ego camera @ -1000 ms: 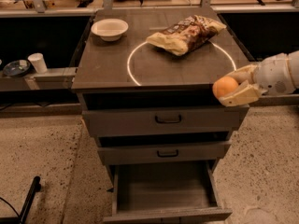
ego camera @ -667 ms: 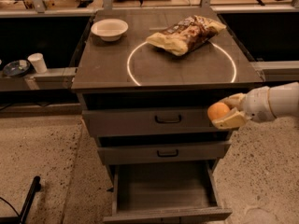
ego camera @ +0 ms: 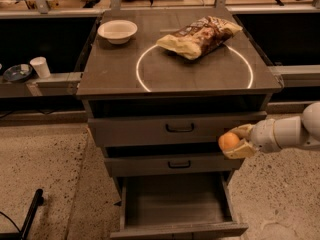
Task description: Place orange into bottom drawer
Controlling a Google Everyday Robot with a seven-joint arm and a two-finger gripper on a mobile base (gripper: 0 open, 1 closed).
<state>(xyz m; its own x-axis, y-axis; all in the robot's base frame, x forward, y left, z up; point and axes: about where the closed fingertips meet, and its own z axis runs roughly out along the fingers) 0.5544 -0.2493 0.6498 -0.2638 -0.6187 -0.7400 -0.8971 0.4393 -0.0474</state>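
Grey metal all over this cabinet, and right at its right-hand edge sits one bright spot: the orange [ego camera: 229, 141], clamped in the claw [ego camera: 232, 144]. One pale finger is over the fruit and one under it, gripping it snugly. The white arm [ego camera: 285, 132] reaches in from the right side of the view, roughly level. The orange is up in the air, level with the dark gap between the top drawer [ego camera: 150, 130] and the middle drawer [ego camera: 145, 165], both of them closed, each with a black handle.

Down below, the bottom drawer [ego camera: 175, 201] is pulled out towards us, its plain grey tray showing. The fruit hangs higher than that drawer, over by its right side, and well clear of the tray.

Up on the worktop [ego camera: 115, 74] a crinkled yellow-brown chip bag [ego camera: 200, 34] lies across the far rim of a thin white ring [ego camera: 140, 64]. A white bowl [ego camera: 117, 30] stands at the back left corner, apart from the bag. Off to the left, on a lower ledge, there is a small white cup [ego camera: 40, 66] beside a dark dish [ego camera: 17, 73].
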